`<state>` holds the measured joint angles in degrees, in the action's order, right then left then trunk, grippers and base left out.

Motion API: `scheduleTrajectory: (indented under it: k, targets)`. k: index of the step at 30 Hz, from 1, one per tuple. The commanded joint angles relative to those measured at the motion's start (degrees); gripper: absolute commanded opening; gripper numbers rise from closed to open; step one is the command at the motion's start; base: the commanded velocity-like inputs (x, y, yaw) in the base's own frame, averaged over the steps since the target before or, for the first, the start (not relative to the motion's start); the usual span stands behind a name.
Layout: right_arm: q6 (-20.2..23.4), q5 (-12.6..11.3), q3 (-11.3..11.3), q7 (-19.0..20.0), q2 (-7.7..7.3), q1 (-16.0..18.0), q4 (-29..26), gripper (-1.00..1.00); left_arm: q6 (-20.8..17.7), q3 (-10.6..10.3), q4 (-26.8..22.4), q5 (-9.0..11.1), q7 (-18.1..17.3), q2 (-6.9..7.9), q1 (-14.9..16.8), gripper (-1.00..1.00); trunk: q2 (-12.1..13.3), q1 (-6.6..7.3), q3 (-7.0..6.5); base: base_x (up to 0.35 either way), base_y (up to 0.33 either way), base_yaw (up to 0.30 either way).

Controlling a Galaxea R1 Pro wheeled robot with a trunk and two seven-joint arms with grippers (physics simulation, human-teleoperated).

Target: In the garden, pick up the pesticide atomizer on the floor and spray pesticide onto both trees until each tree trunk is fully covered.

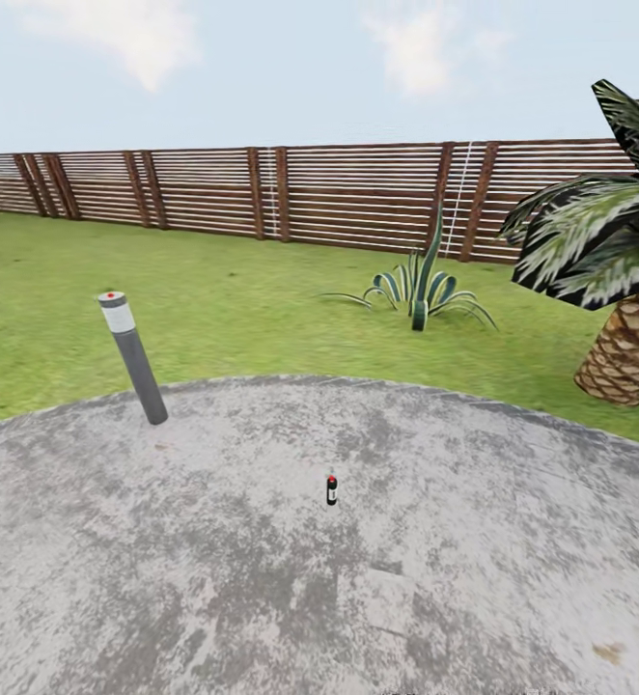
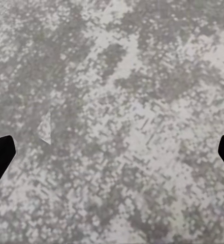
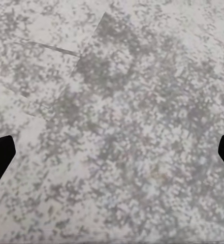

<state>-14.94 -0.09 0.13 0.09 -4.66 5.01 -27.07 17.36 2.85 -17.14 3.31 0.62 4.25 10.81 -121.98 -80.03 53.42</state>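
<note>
The pesticide atomizer (image 1: 331, 489) is standing upright on the grey concrete floor (image 1: 513, 579), a bit below the middle of the head view, tiny dark bottle with a red top. Nothing is touching it. Up and to the left of it a grey bollard light (image 1: 133, 358) leans at the paving edge, then lawn (image 1: 213, 299), a spiky agave-type plant (image 1: 421, 287) right of centre, a short palm (image 1: 614, 261) at the right edge and the slat fence (image 1: 310, 193) across the back.

So I'd say we're at the approach step, pickup not started. Both wrist views just look down at concrete: the left gripper (image 2: 112, 150) and right gripper (image 3: 112, 150) both have fingertips spread wide at the frame edges, nothing between them. Next move probably means rolling closer and lowering one arm around the bottle without tipping it.
</note>
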Motion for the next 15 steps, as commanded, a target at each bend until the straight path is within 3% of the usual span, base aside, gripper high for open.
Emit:
scheduleTrajectory:
  k: [1, 7, 15]
  targets:
    - [0.0, 0.0, 0.0, 0.0, 0.00, 0.0, 0.0, 1.00, 0.0, 0.0, 0.0, 0.0, 0.0, -0.01, 0.0, 1.00, 0.0, 0.00, -0.02, 0.000, 0.303, -0.253]
    - [0.0, 0.0, 0.0, 0.0, 0.00, 0.0, 0.0, 1.00, 0.0, 0.0, 0.0, 0.0, 0.0, 0.01, 0.0, 1.00, 0.0, 0.00, -0.17, 0.079, 0.301, -0.253]
    - [0.0, 0.0, 0.0, 0.0, 0.00, 0.0, 0.0, 1.00, 0.0, 0.0, 0.0, 0.0, 0.0, 0.02, 0.0, 1.00, 0.0, 0.00, -0.36, 0.217, 0.265, -0.254]
